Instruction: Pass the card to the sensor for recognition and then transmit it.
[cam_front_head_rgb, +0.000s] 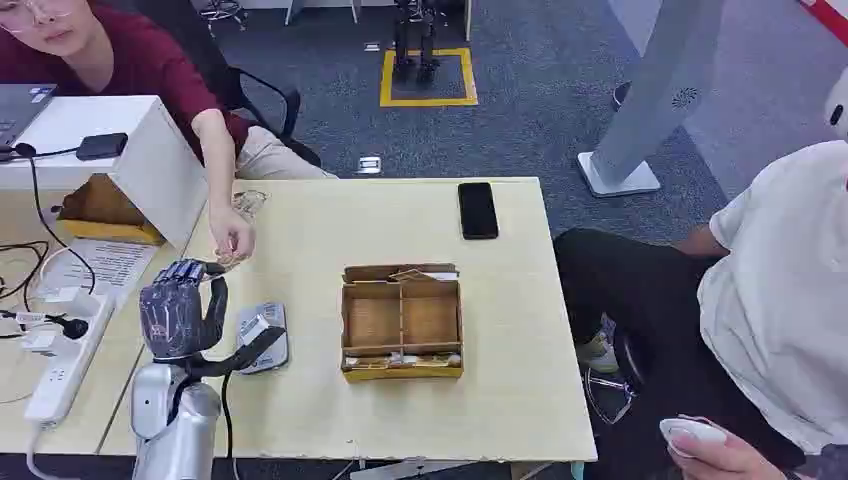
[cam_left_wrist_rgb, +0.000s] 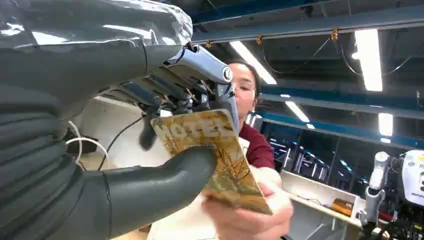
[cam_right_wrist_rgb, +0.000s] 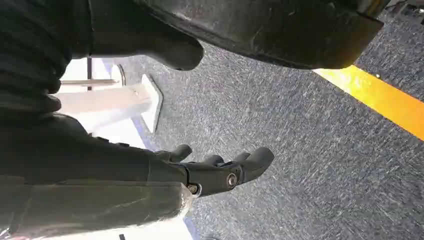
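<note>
My left hand (cam_front_head_rgb: 180, 310) is raised over the left part of the table, beside the grey card sensor (cam_front_head_rgb: 262, 337). In the left wrist view the hand (cam_left_wrist_rgb: 155, 185) pinches a gold patterned hotel card (cam_left_wrist_rgb: 220, 155) between thumb and fingers. A person's hand (cam_left_wrist_rgb: 250, 220) grips the same card at its far edge. That person's hand (cam_front_head_rgb: 232, 238) reaches down to my fingertips from the far left. My right hand (cam_right_wrist_rgb: 210, 172) hangs over blue-grey carpet and holds nothing, its fingers loosely extended.
A cardboard compartment box (cam_front_head_rgb: 402, 320) sits mid-table and a black phone (cam_front_head_rgb: 477, 210) lies at the far edge. A white box (cam_front_head_rgb: 130, 150), cables and a power strip (cam_front_head_rgb: 60, 370) crowd the left. Another person (cam_front_head_rgb: 770, 300) sits at the right with a white device in hand.
</note>
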